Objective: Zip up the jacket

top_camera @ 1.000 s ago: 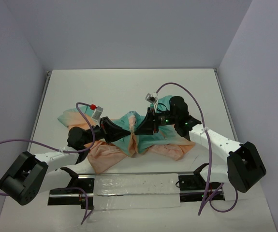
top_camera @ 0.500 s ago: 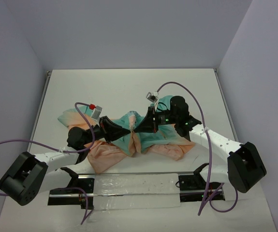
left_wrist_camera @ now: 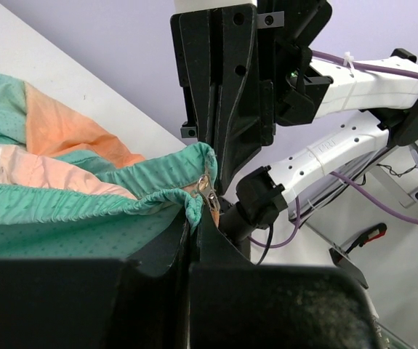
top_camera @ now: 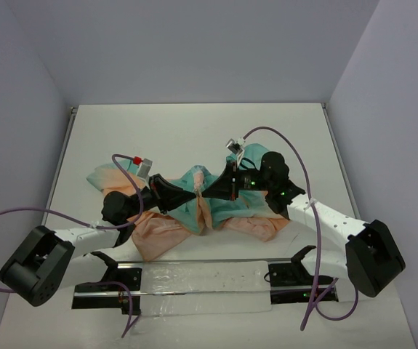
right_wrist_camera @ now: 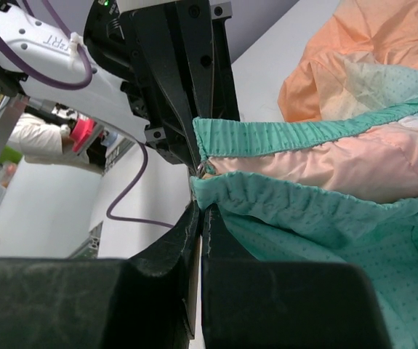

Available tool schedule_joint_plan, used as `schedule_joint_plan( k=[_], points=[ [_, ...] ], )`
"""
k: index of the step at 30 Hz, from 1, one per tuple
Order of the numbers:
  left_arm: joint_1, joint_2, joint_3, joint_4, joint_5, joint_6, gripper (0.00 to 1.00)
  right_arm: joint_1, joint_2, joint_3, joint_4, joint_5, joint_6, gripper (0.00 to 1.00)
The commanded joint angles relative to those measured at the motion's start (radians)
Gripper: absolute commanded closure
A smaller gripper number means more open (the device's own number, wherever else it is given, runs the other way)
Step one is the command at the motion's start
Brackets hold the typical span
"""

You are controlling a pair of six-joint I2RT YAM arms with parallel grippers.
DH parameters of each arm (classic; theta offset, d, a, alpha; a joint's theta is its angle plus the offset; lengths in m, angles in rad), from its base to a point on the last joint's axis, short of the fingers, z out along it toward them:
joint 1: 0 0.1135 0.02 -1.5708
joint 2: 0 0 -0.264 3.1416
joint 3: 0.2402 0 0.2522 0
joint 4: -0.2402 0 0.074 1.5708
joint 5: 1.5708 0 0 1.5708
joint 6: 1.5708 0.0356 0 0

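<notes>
The jacket point(top_camera: 223, 211), peach-orange and teal, lies crumpled at mid-table. My left gripper point(top_camera: 193, 195) and right gripper point(top_camera: 209, 190) meet tip to tip over its middle. In the left wrist view my left gripper point(left_wrist_camera: 194, 212) is shut on the jacket's teal hem point(left_wrist_camera: 85, 207), with a small metal zipper piece point(left_wrist_camera: 207, 186) just beyond its tips. In the right wrist view my right gripper point(right_wrist_camera: 200, 209) is shut on the other teal hem edge point(right_wrist_camera: 281, 200), with the zipper end point(right_wrist_camera: 207, 169) right above its tips. Each gripper faces the other at close range.
A clear plastic strip point(top_camera: 201, 280) lies along the near edge between the arm bases. Purple cables point(top_camera: 274, 134) loop over both arms. White walls close in the table on three sides.
The right arm has shifted slightly to the right and nearer. My left gripper stays shut on the hem and my right gripper has closed on it, tip to tip. The jacket has barely moved.
</notes>
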Motion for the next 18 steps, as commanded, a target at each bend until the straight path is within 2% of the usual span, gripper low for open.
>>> schedule_joint_plan(
  k=[1, 13, 16, 18],
  points=[
    [0.001, 0.018, -0.022, 0.180, 0.027, -0.021, 1.00, 0.002, -0.024, 0.015, 0.128, 0.084, 0.045, 1.00],
    [-0.005, -0.002, -0.059, 0.219, 0.019, -0.034, 1.00, 0.001, -0.027, -0.015, 0.182, 0.311, 0.120, 1.00],
    [-0.006, -0.019, -0.039, 0.164, 0.032, -0.017, 1.00, 0.001, -0.022, -0.013, 0.187, 0.314, 0.125, 1.00],
    [-0.006, -0.037, -0.025, 0.096, 0.046, -0.002, 0.89, 0.001, -0.014, -0.001, 0.177, 0.304, 0.119, 1.00]
  ],
)
